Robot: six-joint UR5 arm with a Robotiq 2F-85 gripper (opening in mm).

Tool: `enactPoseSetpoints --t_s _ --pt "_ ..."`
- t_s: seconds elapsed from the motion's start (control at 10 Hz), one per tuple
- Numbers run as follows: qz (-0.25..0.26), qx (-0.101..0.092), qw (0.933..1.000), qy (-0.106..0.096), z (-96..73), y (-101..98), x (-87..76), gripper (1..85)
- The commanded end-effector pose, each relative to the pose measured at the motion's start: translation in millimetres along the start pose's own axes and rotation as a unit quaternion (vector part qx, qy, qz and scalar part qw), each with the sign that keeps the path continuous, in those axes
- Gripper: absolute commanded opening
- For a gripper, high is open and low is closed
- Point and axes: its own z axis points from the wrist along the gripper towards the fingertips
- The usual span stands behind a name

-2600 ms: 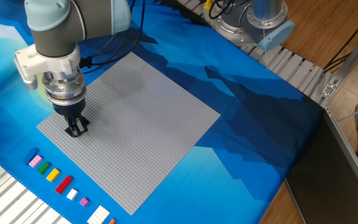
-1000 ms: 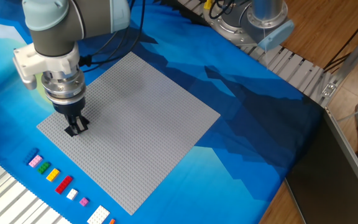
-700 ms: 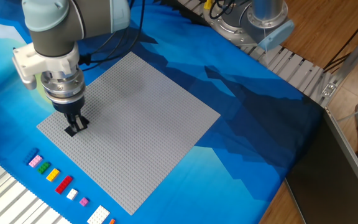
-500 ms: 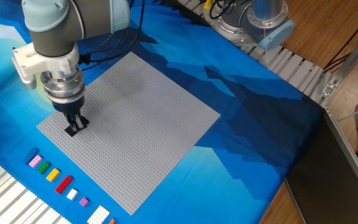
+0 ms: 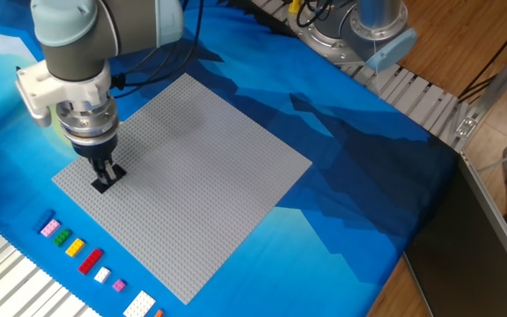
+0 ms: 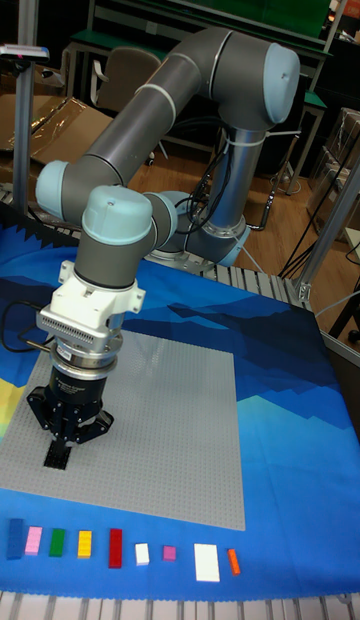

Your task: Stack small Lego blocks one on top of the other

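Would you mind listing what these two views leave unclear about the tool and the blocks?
- Tool: its black fingers can be told from the black block under them in both views, and they are shut.
- Orange block: cut by the fixed view's bottom edge.
- Studs on the row of blocks: too small to count.

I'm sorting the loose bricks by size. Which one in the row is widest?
The white brick near the row's right end, between the small purple and orange bricks; it is clearly broader.
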Motion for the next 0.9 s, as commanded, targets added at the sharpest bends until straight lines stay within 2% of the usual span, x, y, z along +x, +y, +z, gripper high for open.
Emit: enactPoseSetpoints --t_s 0.0,0.3,0.6,0.8 --pt "-0.003 -0.007 1.0000 -0.002 2.7 -0.8 -1.3 1.0" --pt "-0.003 -0.011 0.9999 -0.006 6.4 1.1 -0.5 1.0" --pt "-0.016 -0.017 0.9997 0.009 1.8 -0.8 10.9 1.0" --pt "-0.021 -0.023 0.9995 0.012 1.1 1.1 12.2 1.0"
